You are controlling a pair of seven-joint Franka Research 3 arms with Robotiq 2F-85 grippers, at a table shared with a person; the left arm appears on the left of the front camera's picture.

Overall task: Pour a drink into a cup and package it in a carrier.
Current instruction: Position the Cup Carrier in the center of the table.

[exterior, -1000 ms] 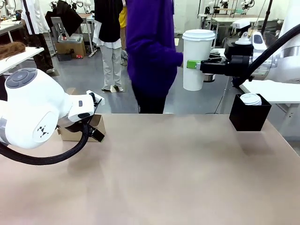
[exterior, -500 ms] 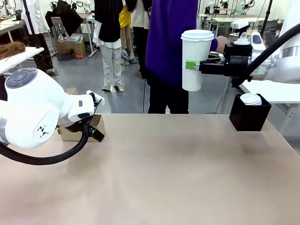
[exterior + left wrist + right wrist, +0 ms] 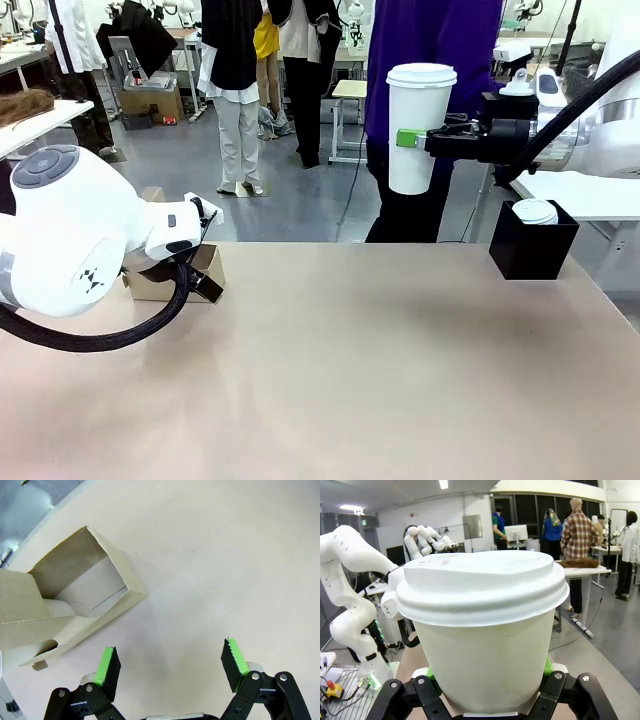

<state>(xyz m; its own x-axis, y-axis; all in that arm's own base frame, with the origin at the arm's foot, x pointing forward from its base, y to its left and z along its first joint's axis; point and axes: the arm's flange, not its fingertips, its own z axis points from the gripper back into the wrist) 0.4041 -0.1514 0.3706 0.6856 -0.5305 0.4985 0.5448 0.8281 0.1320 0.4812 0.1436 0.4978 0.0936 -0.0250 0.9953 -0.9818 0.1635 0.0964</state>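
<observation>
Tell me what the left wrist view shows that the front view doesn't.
Left wrist view: the open left pincer with its green pads over the tan table, and the hollow slot inside the low brown cardboard carrier. Front view: the right pincer shut on the tall white lidded paper cup, held high in the air, and a black square box holding white lids. Shared: the carrier on the table's left side.

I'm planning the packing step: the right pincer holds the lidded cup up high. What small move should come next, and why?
Probably lift the open left pincer up and away from the carrier, with the cup held still in the right pincer. The lid is on, and the carrier's slot beside the open left pincer looks empty.
</observation>
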